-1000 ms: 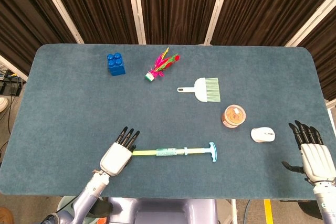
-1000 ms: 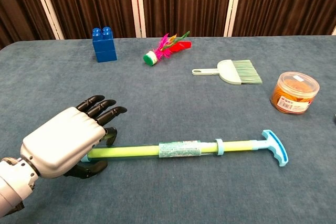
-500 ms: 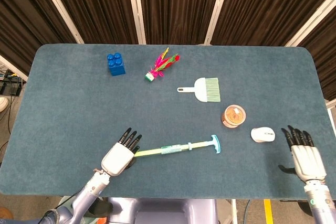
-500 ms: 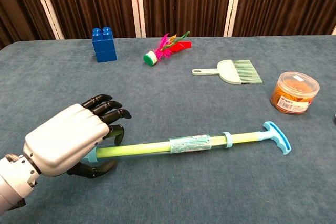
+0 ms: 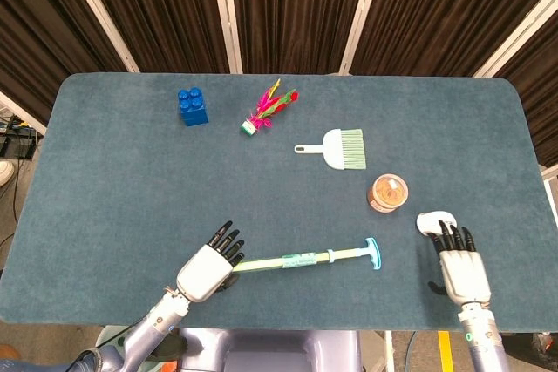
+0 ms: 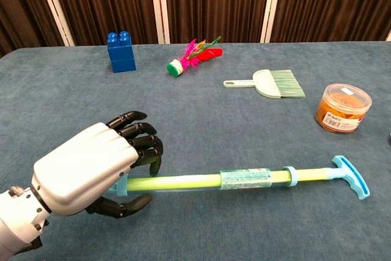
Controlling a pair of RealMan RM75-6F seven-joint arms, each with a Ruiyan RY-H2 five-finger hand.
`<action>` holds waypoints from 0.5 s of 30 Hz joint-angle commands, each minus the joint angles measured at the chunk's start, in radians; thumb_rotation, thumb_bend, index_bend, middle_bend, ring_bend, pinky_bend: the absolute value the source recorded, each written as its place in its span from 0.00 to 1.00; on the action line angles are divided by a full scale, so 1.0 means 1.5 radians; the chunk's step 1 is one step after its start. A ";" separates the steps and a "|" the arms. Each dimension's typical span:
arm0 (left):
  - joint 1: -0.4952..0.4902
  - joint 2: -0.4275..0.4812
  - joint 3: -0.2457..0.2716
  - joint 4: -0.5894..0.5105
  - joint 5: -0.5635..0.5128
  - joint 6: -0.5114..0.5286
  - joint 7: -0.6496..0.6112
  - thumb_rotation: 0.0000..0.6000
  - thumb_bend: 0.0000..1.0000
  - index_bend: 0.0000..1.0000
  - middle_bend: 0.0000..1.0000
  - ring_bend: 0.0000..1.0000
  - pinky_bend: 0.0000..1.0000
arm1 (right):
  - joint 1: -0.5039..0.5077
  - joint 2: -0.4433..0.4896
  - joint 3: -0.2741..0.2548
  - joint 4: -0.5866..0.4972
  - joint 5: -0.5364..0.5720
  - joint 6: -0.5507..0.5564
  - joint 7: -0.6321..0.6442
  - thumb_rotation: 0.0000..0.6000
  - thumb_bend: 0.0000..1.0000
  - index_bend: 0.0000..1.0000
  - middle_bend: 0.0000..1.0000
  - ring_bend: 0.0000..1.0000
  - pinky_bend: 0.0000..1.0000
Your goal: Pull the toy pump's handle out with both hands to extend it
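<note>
While the left robot hand point(image 6: 91, 172) grips the toy pump point(image 6: 244, 178) by its tube end on the counter point(image 5: 113, 163), the spread, empty right robot hand point(image 5: 459, 266) should take the T-handle point(image 6: 351, 176); likely light, stiff, slick plastic.

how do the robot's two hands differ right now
The left hand has its fingers curled around the base end of the toy pump; the right hand holds nothing, its fingers spread flat. The left hand is at the pump; the right hand is apart from it, off past the T-handle, fingertips close to a white mouse. The left shows in both views; the right only in the head view. Both look alike: pale backs, black fingers.
</note>
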 commanded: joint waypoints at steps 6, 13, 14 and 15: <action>-0.012 -0.003 0.000 -0.006 0.011 0.011 -0.026 1.00 0.52 0.70 0.30 0.17 0.10 | -0.001 -0.047 -0.006 -0.005 -0.014 0.019 -0.033 1.00 0.18 0.24 0.00 0.00 0.00; -0.029 -0.032 -0.012 0.038 0.010 0.004 -0.045 1.00 0.51 0.71 0.32 0.19 0.10 | 0.000 -0.078 -0.014 -0.015 -0.024 0.025 -0.068 1.00 0.20 0.24 0.00 0.00 0.00; -0.032 -0.039 -0.014 0.046 0.010 0.004 -0.050 1.00 0.51 0.71 0.33 0.19 0.10 | -0.001 -0.084 -0.016 -0.010 -0.027 0.028 -0.073 1.00 0.20 0.24 0.00 0.00 0.00; -0.034 -0.046 -0.016 0.053 0.008 0.003 -0.057 1.00 0.51 0.71 0.33 0.19 0.10 | -0.002 -0.089 -0.019 -0.006 -0.031 0.031 -0.076 1.00 0.20 0.24 0.00 0.00 0.00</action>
